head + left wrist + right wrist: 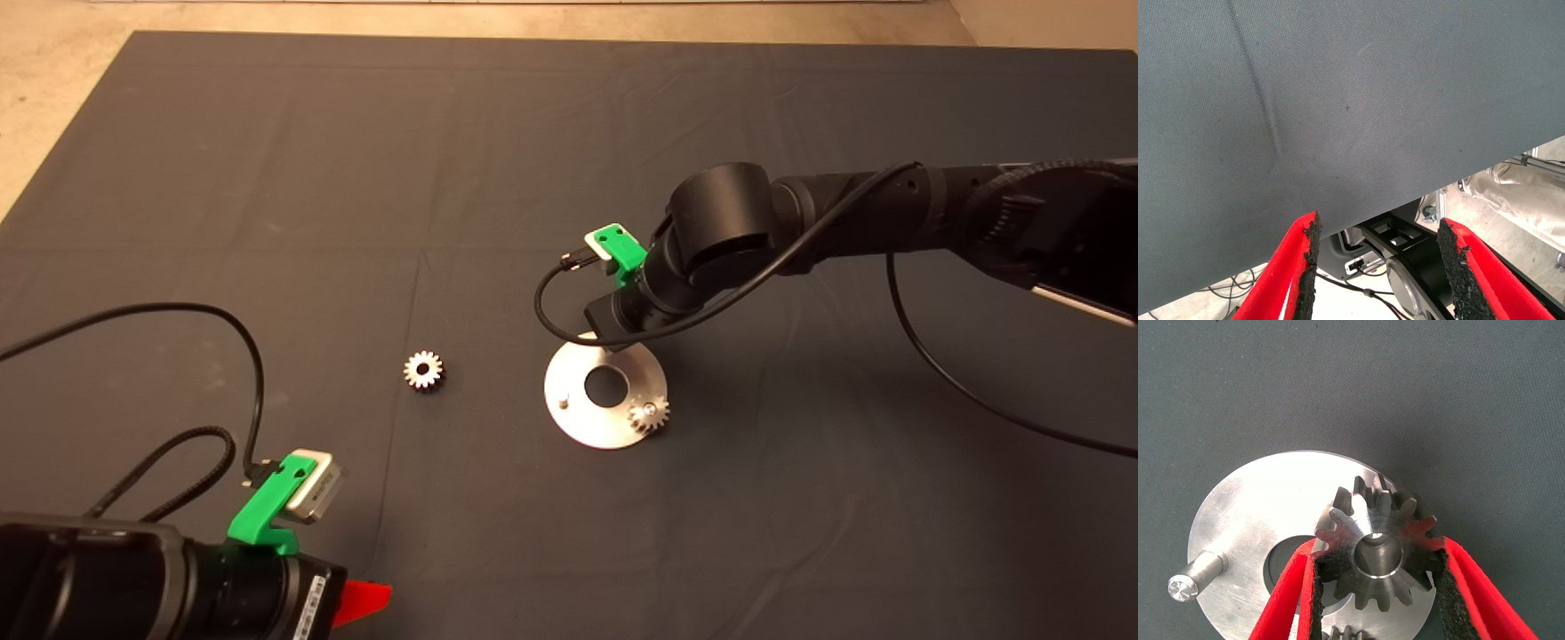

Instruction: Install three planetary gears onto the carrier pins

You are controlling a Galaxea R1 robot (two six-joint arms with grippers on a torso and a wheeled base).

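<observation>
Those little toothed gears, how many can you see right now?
3. One gear lies loose on the mat, left of the disc. One sits on a pin at the disc's near-right edge. One is held by the right gripper above the disc.

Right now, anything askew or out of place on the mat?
Nothing stands out. One gear sits flat on its pin, the right gripper holds a second gear over the disc, and the third gear lies flat on the mat.
</observation>
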